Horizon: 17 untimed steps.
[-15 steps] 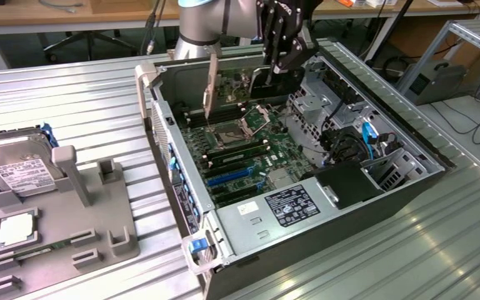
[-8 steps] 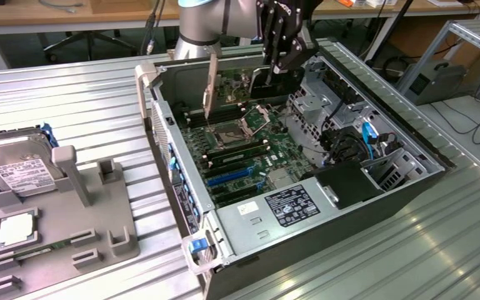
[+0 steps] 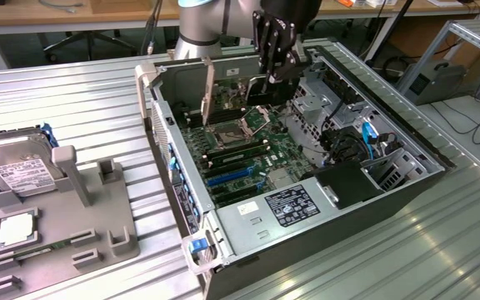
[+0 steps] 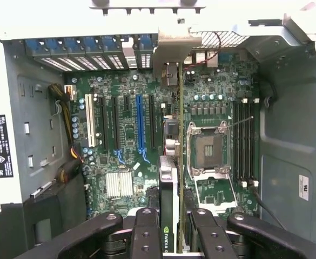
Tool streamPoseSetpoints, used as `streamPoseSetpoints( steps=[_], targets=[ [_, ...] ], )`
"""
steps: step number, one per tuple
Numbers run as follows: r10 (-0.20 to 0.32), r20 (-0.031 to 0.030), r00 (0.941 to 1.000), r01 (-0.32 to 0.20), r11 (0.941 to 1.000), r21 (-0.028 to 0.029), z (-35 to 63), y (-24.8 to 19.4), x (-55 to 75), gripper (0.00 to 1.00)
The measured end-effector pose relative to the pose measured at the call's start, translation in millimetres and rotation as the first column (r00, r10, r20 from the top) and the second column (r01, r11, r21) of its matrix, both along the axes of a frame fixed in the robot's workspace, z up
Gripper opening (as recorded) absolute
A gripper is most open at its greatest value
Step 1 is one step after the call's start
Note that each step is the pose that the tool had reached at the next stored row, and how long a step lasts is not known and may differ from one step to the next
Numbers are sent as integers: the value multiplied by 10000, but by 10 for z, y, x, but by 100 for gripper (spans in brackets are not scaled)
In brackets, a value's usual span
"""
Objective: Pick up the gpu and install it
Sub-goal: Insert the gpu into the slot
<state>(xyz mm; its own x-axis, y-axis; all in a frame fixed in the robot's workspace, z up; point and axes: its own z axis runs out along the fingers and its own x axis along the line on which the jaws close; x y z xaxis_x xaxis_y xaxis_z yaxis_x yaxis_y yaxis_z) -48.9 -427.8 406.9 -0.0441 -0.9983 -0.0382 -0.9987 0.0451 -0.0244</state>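
Gpu [image 4: 167,194], one card, stands on edge, clamped in the partly closed tool [image 4: 171,240] above one motherboard [image 4: 126,137]

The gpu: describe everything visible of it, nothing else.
The gpu is a thin black card seen edge-on, with a green label near its held end and a silver metal bracket at the far end. It stands on its long edge, clamped between the jaws, over the green motherboard inside the open computer case, bracket towards the rear slot openings. It does not sit in a slot.
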Motion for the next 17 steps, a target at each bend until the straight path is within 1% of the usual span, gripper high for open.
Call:
streamPoseSetpoints(
  steps=[4, 7, 17],
  targets=[
    [-1, 0, 10000, 1, 10000, 21, -81, 0, -9, 27],
    [0, 2, 10000, 0, 10000, 23, -180, 0, -26, 27],
    [1, 2, 10000, -1, 10000, 25, -365, -4, -56, 27]
  ],
)
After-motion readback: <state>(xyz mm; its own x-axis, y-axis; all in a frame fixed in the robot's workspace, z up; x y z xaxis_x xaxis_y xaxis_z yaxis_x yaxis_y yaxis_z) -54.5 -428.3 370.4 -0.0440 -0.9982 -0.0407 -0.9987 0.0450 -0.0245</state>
